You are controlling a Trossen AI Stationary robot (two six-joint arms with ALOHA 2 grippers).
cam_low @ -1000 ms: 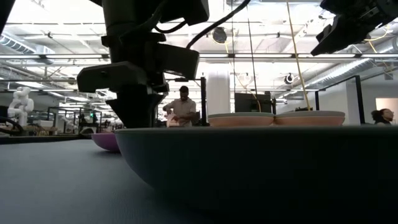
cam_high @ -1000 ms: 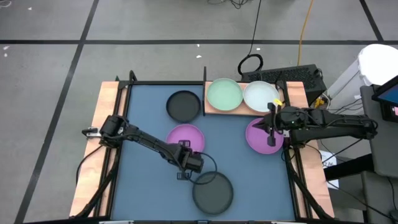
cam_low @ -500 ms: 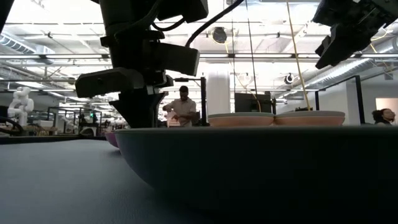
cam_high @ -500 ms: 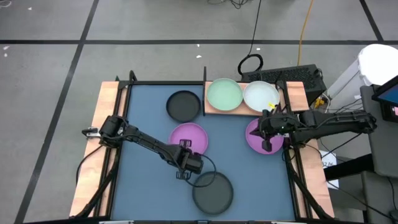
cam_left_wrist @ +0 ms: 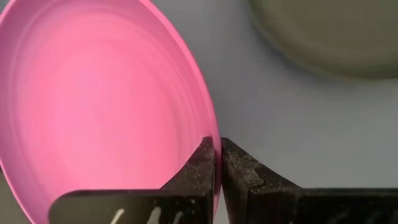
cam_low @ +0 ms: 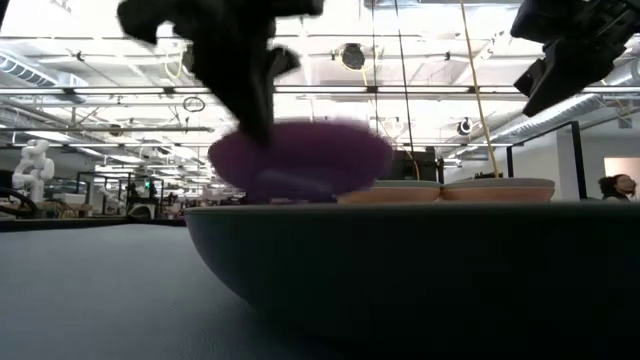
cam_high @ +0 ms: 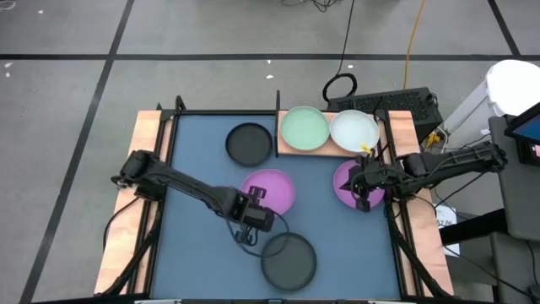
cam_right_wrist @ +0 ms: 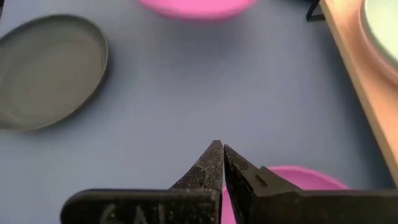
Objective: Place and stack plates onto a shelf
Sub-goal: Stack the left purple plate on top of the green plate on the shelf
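My left gripper (cam_high: 256, 201) is shut on a purple plate (cam_high: 273, 189) and holds it above the blue mat; in the low view that plate (cam_low: 300, 160) hangs blurred in the air. My right gripper (cam_high: 362, 187) is shut with nothing in it, hovering over a second purple plate (cam_high: 346, 184) that lies on its base on the mat near the right edge. The wooden shelf (cam_high: 285, 150) at the far edge carries a pale green plate (cam_high: 304, 128) and a whitish one (cam_high: 354, 129). Two black plates (cam_high: 249, 143) (cam_high: 288, 260) rest on the mat. My left gripper pinches the purple plate's rim (cam_left_wrist: 211, 134) at its near edge, one finger inside the dish and one outside. The fingers slant down from the near left. The plate stretches away from the fingers toward the far side, lifted clear of the mat.
The near black plate (cam_low: 420, 270) fills the low view's foreground. A black post (cam_high: 277, 127) stands at the shelf's left end. Open mat lies between the plates. Cables and a dark box (cam_high: 396, 103) sit behind the shelf; people show in the room beyond.
My left gripper has risen with the purple plate in its grip; the plate has come up off the mat and shifted slightly toward the right edge. My right arm has swung a little toward the near edge over the other purple plate, still shut.
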